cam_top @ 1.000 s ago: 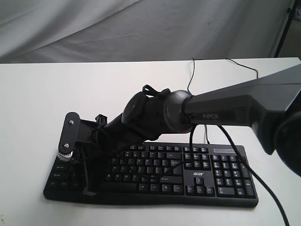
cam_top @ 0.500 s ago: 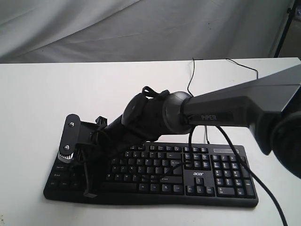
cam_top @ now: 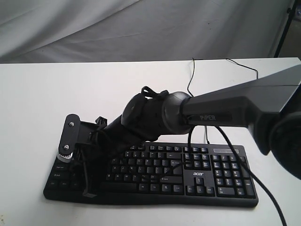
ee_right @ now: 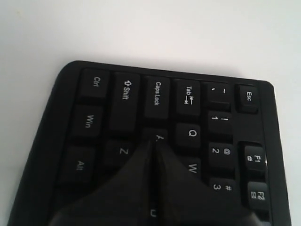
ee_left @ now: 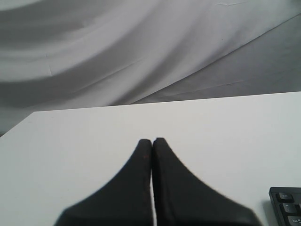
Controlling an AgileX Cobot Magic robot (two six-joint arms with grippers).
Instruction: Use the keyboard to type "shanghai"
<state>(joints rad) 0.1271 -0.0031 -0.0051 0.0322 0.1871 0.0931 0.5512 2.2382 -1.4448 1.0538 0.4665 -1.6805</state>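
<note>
Your keyboard (cam_top: pixel 146 174) is wide and black, with small white legends, a number pad and an acer logo (cam_top: pixel 197 174). It lies along the near part of the white table (cam_top: pixel 47 94). Your right gripper (cam_top: pixel 89 190) (fingers pressed together, gripping nothing) reaches across to the keyboard's left end, its tip at the A key (ee_right: pixel 160 135), hardly moved from half a second ago. Your left gripper (ee_left: pixel 152 140) is likewise closed and empty, over bare table.

A white table (cam_top: pixel 47 94) stands before a wrinkled grey cloth backdrop (cam_top: pixel 94 28).
</note>
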